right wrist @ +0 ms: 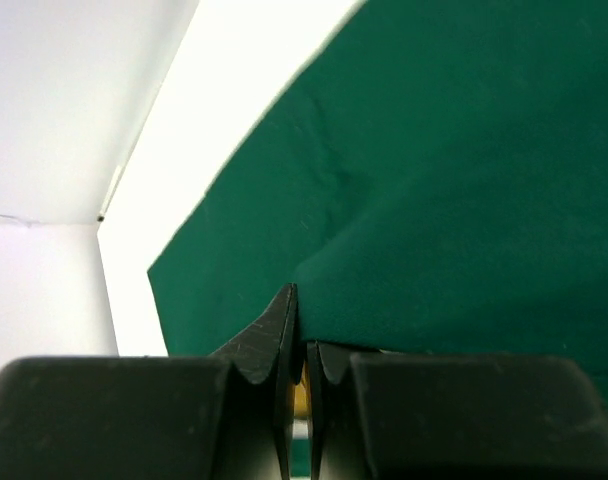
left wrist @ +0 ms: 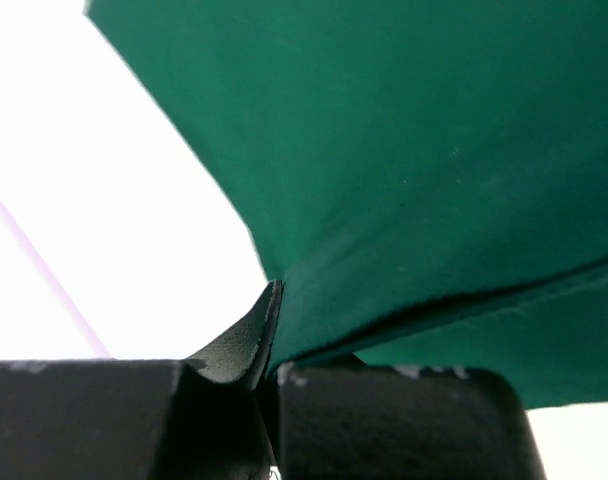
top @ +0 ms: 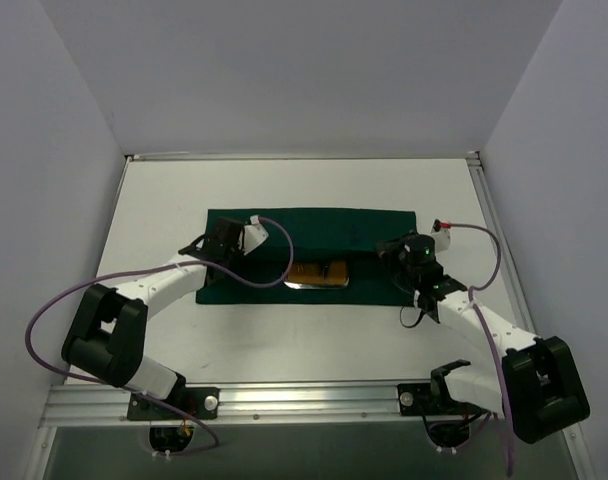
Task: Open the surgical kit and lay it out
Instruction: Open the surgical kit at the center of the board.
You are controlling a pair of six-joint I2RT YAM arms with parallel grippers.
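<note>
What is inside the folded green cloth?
A steel tray with a tan liner shows at the near opening. The cloth covers the rest; no instruments can be made out.

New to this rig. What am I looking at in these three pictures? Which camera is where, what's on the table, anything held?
Two robot arms are bolted at the near edge of a white table. The overhead picture looks down from behind them. The other two come from a camera on each wrist, so the black blocks at the bottom are that arm's own fingers. On the table lies a dark green drape, with a steel tray and its tan liner showing near the middle. The left gripper is shut on a fold of the drape at its left side, the right gripper likewise at the right.
</note>
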